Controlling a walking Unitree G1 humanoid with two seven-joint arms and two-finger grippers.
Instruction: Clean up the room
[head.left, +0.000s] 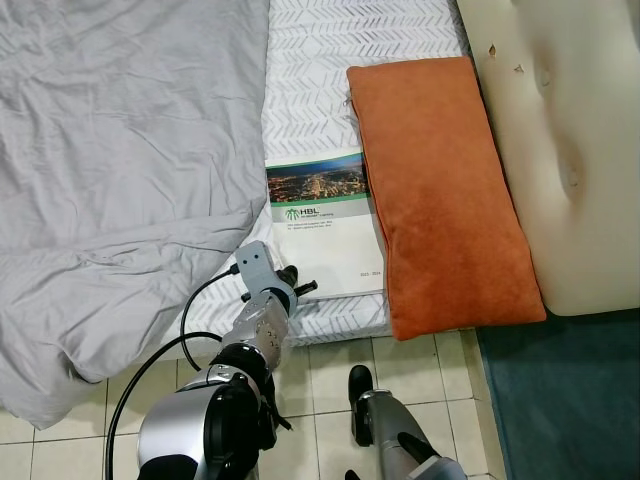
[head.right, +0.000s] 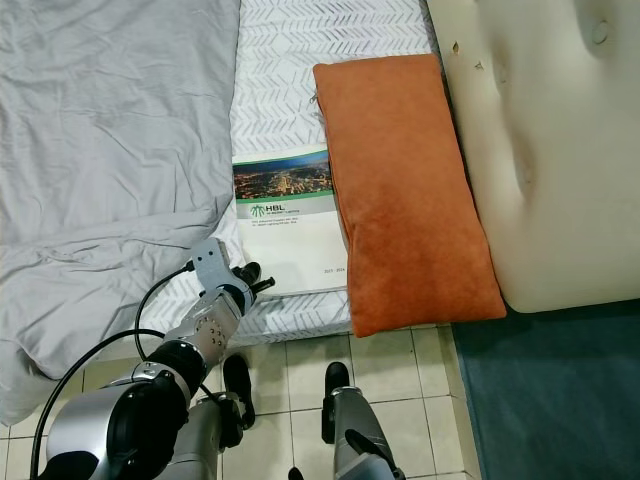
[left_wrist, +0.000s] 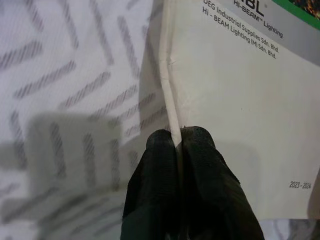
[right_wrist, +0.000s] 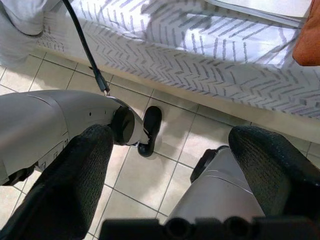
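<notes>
Left gripper pinching the near-left edge of a catalogue on the bed

Going left to right: a rumpled grey duvet (head.left: 110, 170) covers the left of the bed and spills over the near edge, then a strip of chevron-patterned sheet (head.left: 330, 40), then the catalogue (head.left: 322, 225) lying flat, long axis running near to far, its city photo at the far end. Just right of it and touching is an orange pillow (head.left: 440, 190), also lengthwise near to far, and beyond that a cream padded headboard (head.left: 570, 150). The left arm reaches up from the tiled floor (head.left: 330, 370), and the left gripper (left_wrist: 180, 137) has its fingers closed tight on the catalogue's edge. The right gripper (right_wrist: 175, 150) hangs low over the tiles, fingers spread wide, holding nothing.
</notes>
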